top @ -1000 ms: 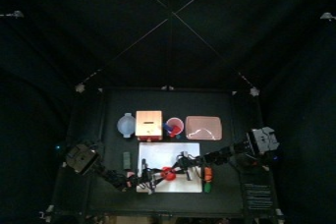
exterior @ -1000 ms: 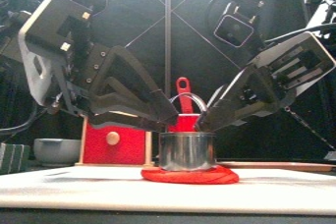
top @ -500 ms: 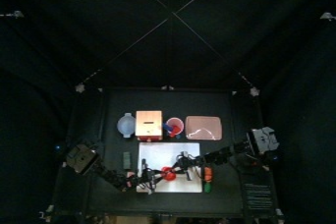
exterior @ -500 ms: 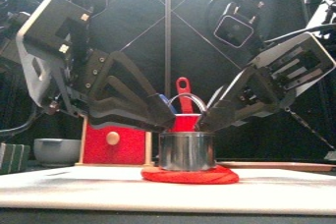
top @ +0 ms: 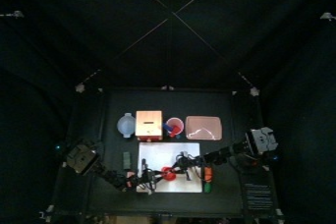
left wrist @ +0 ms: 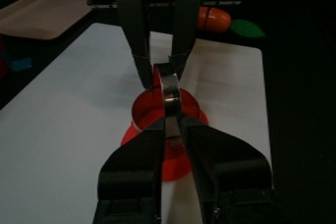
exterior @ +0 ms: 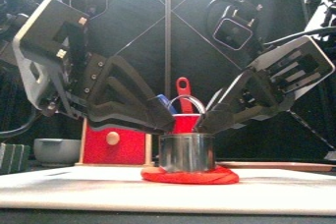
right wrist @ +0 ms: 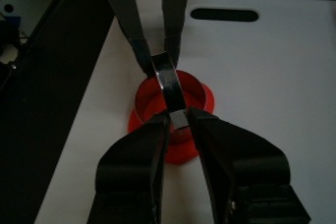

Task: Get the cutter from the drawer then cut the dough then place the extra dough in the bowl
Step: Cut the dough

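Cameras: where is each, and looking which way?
Top view: high above, facing down at the white board; left gripper, right gripper.
Front view: low in front, level with the cutter and dough; both grippers.
Left wrist view: left wrist, along its own jaws toward the cutter.
Right wrist view: right wrist, along its own jaws.
Wrist views share the dough.

The black jaws of the left gripper clamp the near rim of the round metal cutter. The cutter rests on the flat red dough disc, on the white cutting board. The right gripper clamps the opposite rim.
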{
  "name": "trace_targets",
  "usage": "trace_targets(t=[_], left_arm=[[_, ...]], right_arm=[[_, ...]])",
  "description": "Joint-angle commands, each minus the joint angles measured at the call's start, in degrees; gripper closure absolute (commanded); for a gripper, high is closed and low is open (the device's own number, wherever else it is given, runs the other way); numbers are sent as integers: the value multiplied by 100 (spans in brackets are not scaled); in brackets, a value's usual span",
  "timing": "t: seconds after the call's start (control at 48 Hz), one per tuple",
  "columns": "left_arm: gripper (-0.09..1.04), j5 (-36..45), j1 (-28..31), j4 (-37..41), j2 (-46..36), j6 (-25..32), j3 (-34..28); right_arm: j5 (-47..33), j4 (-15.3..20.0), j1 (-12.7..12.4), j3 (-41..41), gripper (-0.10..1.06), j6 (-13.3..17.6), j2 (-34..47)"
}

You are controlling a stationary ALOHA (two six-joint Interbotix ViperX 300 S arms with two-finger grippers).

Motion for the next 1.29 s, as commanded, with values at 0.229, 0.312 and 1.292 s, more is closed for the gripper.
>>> trace_targets(t=[0.229, 0.312, 1.292], left_arm=[[38, 79, 18, -70, -44, 0, -79], [38, 79, 18, -97, -44, 0, -79], [38, 255, 114, -149, 105, -18, -88]], right_arm=[[-9, 35, 0, -62, 32, 18, -18], [-9, 44, -9, -62, 32, 18, 9], [308, 105, 26, -35, 32, 26, 97]])
